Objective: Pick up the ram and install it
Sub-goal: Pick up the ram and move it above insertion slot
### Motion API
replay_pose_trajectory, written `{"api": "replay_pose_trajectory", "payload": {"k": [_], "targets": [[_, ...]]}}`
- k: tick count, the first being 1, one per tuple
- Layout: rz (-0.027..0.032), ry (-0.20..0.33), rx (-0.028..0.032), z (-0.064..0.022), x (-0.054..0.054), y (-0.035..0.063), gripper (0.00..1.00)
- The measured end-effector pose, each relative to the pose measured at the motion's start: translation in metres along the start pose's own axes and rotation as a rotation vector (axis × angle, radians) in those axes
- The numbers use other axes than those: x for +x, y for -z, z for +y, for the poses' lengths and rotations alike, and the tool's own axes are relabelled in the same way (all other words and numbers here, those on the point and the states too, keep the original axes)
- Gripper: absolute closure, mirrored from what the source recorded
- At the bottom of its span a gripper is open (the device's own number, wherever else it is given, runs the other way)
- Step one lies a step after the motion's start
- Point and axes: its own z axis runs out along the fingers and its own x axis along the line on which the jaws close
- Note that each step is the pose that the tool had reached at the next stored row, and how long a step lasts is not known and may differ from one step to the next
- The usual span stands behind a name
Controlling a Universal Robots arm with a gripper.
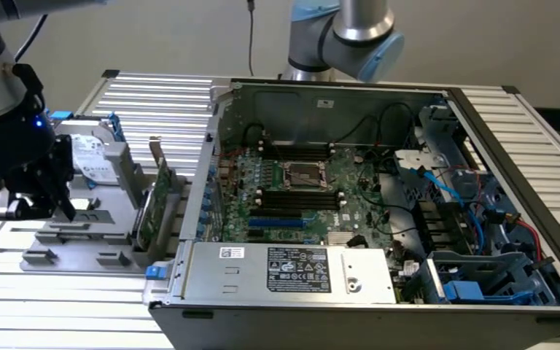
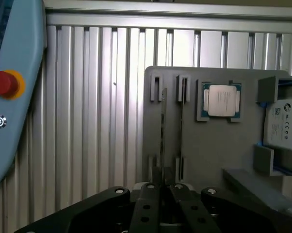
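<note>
1. A light-blue pendant (image 2: 20, 73) with a red button (image 2: 1, 82) is seen on the slatted table (image 1: 66, 310). It lies apart from the gripper (image 1: 66, 211), on the side away from the holder's other parts.
2. At the exterior view's left, the gripper is seen low over a grey holder (image 1: 85, 235) set on that table.
3. The fingers (image 2: 148, 204) stand almost together and are closed on the ram (image 2: 162, 136), which is gripped by its top edge near the middle of its length.
4. The ram is seen edge-on and upright. It runs straight away from the fingertips along a slot of the holder to the clips at the far end. Whether it has been lifted clear of the slot cannot be told.
5. Beyond the fingertips and off to one side of the ram, a processor chip (image 2: 221, 101) is seated flat in the holder.
6. A silver hard drive (image 1: 90, 157) with blue clips is stood upright in the holder, just to the exterior view's right of the gripper.
7. Farther from the gripper on that side, a green expansion card (image 1: 154, 208) is stood upright near the case wall.
8. Well apart from the gripper, at the exterior view's right, an open computer case (image 1: 338, 86) is laid on its side, with the black memory slots (image 1: 300, 197) of its motherboard exposed.
</note>
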Motion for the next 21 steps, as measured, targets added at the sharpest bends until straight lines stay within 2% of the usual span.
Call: {"api": "replay_pose_trajectory", "payload": {"k": [13, 21], "targets": [[-0.0003, 0.0, -0.0176, -0.0565, 0.001, 0.0609, 0.86], [-0.0002, 0.0, -0.0204, -0.0917, 0.001, 0.0986, 0.86]]}}
